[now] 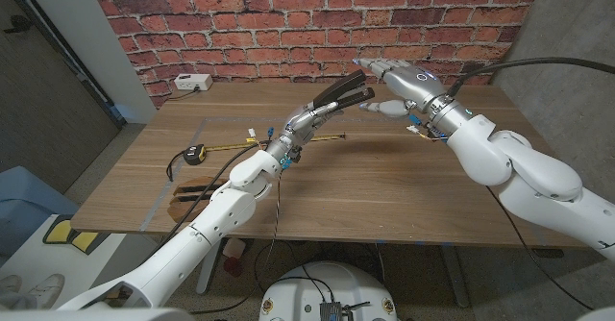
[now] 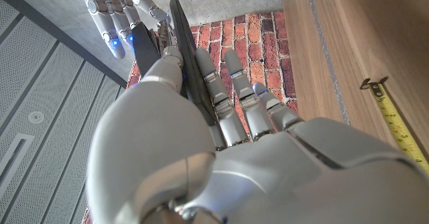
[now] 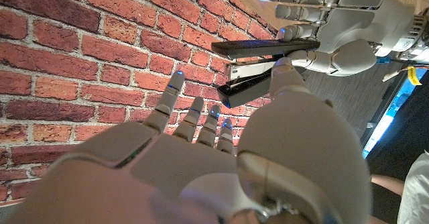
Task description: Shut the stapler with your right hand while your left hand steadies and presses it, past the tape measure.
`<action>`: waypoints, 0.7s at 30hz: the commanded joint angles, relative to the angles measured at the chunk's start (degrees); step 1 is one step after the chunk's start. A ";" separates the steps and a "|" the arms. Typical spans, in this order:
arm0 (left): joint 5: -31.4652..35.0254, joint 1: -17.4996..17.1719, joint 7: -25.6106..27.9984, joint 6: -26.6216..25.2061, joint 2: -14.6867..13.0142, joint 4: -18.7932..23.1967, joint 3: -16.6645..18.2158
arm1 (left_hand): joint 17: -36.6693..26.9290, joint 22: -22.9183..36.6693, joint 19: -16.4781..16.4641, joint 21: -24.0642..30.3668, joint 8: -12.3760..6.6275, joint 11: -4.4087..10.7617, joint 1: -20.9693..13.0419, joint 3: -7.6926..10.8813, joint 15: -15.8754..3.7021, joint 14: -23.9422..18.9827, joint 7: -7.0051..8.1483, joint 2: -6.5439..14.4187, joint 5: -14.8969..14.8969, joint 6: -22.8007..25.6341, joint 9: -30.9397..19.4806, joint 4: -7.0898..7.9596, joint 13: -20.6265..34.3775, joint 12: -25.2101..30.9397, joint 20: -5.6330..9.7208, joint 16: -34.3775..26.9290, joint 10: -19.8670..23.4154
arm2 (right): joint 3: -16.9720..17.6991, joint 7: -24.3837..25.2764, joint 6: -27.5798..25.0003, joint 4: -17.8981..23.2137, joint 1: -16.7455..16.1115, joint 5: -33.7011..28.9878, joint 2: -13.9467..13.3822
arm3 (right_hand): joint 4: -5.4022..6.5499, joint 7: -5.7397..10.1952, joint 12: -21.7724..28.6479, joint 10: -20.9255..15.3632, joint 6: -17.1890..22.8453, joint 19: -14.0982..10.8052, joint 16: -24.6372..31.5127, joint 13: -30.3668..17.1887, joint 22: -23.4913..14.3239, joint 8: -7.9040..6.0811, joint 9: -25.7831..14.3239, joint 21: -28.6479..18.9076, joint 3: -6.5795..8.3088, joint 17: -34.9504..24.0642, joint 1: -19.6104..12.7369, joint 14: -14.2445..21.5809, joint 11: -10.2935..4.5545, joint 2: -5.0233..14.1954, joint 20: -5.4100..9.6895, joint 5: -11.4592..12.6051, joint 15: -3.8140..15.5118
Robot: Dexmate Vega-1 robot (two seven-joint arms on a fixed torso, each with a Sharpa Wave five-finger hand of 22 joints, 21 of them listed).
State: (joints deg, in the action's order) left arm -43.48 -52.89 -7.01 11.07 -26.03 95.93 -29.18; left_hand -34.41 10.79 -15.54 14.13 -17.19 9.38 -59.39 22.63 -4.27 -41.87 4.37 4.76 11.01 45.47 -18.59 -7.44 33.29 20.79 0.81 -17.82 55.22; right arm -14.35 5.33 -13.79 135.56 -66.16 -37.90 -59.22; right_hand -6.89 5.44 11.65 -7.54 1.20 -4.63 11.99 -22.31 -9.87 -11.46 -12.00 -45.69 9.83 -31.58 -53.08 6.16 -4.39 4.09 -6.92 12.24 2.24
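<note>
Item 1. Tape measure (image 1: 195, 153): yellow-and-black case near the wooden table's (image 1: 384, 191) left edge, its yellow blade (image 1: 240, 142) run out toward the table's middle; the left wrist view shows the blade's hooked end (image 2: 373, 84) on the wood.

Item 2. Left hand (image 1: 312, 117): raised above the table's middle, gripping the black stapler (image 1: 341, 95) with the fingers (image 2: 234, 93) extended along its body.

Item 3. Stapler: held off the table surface, well past the tape measure toward the rear edge. Its arms are spread apart, so it is not yet shut.

Item 4. Right hand (image 1: 399, 83): fingers extended and apart, holding nothing, just beside the stapler's free end; contact cannot be told.

Step, as judged: approach to closing. The next move calls for the right hand to press the upper arm down onto the base while the left holds firm.

View notes: the right wrist view shows the gap between the stapler's arms (image 3: 265, 66) most plainly; the head view alone places everything on the table.
</note>
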 commanded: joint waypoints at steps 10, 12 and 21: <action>0.14 0.27 -0.33 0.37 0.49 -1.02 -0.32 | -0.48 0.27 -0.15 -0.27 -0.13 2.30 -5.74 0.24 -9.36 -0.22 -1.08 5.40 -0.18 5.66 -0.45 -0.56 0.08 0.23 -0.03 -0.17 2.74 | -3.87 0.06 0.35 -0.49 2.05 -9.84 2.57 | -0.82 0.37 -0.27 0.86 -0.20 1.40 -0.40 0.38 0.10 -0.34 0.04 1.44 0.21 0.74 -0.16 -1.63 -0.10 0.09 -0.16 -0.29 3.23; 0.39 0.28 -0.49 0.57 0.39 -1.09 -0.36 | -0.53 0.27 -0.15 -0.27 -0.10 2.30 -5.71 0.20 -9.30 -0.24 -0.91 5.37 -0.20 5.70 -0.42 -0.53 0.06 0.22 -0.06 -0.17 2.74 | -4.60 -0.26 0.12 -0.65 2.45 -11.42 2.89 | -0.99 0.42 -0.29 0.96 -0.19 1.49 -0.40 0.44 0.12 -0.35 0.04 1.61 0.32 0.88 -0.40 -1.72 -0.18 0.12 -0.05 -0.30 3.28; -0.26 -0.02 -0.74 0.78 0.63 -1.26 -0.19 | -0.64 0.27 -0.15 -0.28 0.09 2.30 -5.77 0.24 -9.41 -0.17 -0.60 5.39 -0.23 5.71 -0.30 -0.55 0.15 0.24 -0.11 -0.03 2.64 | -9.91 1.85 -1.01 -2.83 4.21 -25.49 4.95 | -1.46 0.63 -0.61 2.36 -0.21 1.07 -0.12 0.94 0.24 -0.38 0.05 2.78 0.32 2.14 -0.85 -1.54 -0.45 -0.32 1.78 -0.76 4.26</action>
State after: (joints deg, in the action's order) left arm -43.35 -52.73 -7.36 11.34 -25.61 95.08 -29.45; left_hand -34.93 10.79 -15.54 14.13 -16.96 9.43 -59.39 22.65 -4.27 -41.87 4.27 4.76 10.78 45.79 -18.62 -7.89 33.35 20.78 0.81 -17.81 55.30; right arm -19.24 5.65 -13.83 134.66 -63.70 -49.99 -56.28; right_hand -8.06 5.64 11.21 -5.58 1.00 -3.49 11.84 -21.31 -9.58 -11.46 -12.01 -43.19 10.07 -29.51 -53.19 4.57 -4.93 3.99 -5.51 11.81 2.06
